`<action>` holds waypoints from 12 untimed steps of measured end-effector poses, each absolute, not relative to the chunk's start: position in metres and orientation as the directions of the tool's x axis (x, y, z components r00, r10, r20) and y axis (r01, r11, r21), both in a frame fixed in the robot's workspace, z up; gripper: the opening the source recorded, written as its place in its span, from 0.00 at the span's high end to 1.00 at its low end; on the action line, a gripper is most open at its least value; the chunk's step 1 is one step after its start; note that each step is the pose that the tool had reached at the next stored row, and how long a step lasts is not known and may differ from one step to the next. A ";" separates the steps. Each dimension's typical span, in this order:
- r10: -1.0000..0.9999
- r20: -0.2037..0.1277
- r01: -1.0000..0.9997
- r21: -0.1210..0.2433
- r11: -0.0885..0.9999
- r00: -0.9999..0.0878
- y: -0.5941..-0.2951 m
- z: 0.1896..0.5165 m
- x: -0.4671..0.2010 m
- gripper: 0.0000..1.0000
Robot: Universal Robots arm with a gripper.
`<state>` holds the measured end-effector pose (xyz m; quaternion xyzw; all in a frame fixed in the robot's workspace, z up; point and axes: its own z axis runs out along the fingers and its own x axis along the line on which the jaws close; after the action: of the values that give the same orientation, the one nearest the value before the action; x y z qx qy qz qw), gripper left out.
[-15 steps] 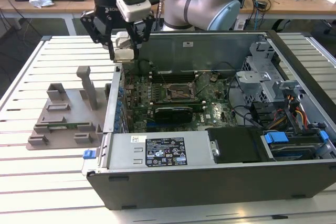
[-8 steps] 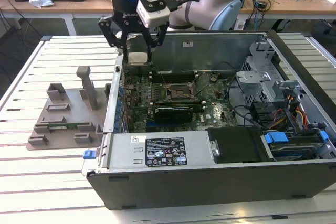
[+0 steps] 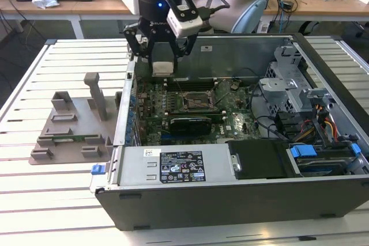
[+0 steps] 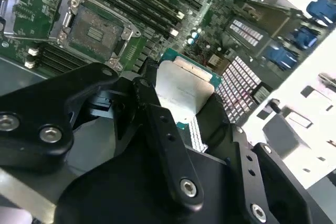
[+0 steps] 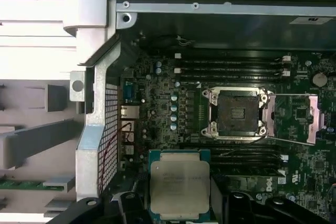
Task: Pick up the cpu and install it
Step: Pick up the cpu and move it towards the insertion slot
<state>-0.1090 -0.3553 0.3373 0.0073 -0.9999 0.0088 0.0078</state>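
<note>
Exterior view: cpu (image 3: 163, 68) in gripper (image 3: 164, 65) above computer case (image 3: 230, 197)

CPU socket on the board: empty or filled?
Empty. The square black socket is bare, its metal frame swung open; the silvery square cpu is held in the pincer.

Small square silvery-topped cpu (image 5: 179, 187): smooth metal lid, satin sheen.
Black angular gripper (image 4: 185, 106): matt finish, bright steel screws.
Green motherboard (image 5: 157, 103): slightly glossy board.
Dark grey computer case (image 3: 230, 200): matt sheet metal.
Pale slatted table (image 3: 57, 200): smooth, faintly shiny.
Grey moulded fixture tray (image 3: 75, 122): matt plastic.
</note>
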 end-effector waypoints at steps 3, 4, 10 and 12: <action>-0.014 0.017 -0.015 -0.017 1.000 -1.000 -0.355 0.332 -0.101 0.45; -0.015 0.017 -0.015 -0.017 1.000 -1.000 -0.354 0.331 -0.100 0.45; -0.015 0.019 -0.015 -0.017 1.000 -1.000 -0.353 0.322 -0.088 0.45; -0.015 0.020 -0.015 -0.018 1.000 -1.000 -0.353 0.319 -0.085 0.45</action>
<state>-0.0846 -0.3530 0.3193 0.0074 -0.9999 0.0088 0.0098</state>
